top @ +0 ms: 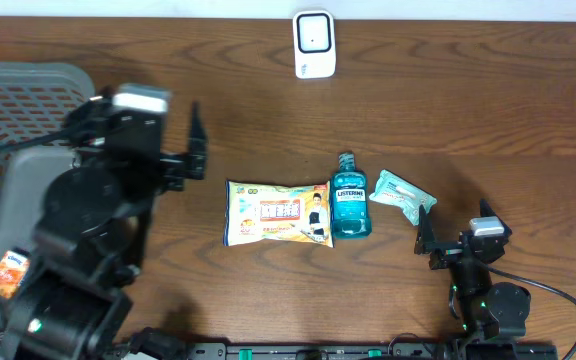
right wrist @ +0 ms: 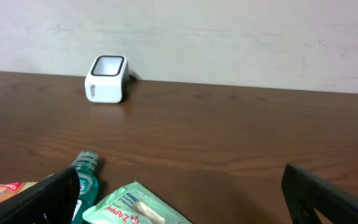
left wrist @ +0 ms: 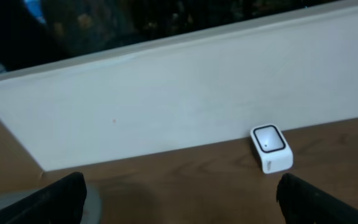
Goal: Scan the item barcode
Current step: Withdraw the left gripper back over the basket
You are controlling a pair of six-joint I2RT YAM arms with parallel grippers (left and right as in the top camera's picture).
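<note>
A blue-green mouthwash bottle (top: 350,200) lies flat in the middle of the brown tabletop (top: 468,100). Its cap points to the white scanner (top: 314,44) at the far edge. A yellow snack bag (top: 276,213) touches its left side. A pale green packet (top: 401,195) lies just beside its right. The left fingers (left wrist: 309,202) and right fingers (right wrist: 328,199) are spread wide, holding nothing.

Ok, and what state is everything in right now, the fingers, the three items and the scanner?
Left fingers: open, holding nothing.
Right fingers: open, holding nothing.
Mouthwash bottle: lying flat, cap on.
Snack packet: lying flat, printed side up.
Wipes packet: lying flat, not picked up.
Scanner: standing at the table's far edge, nothing held to it.
</note>
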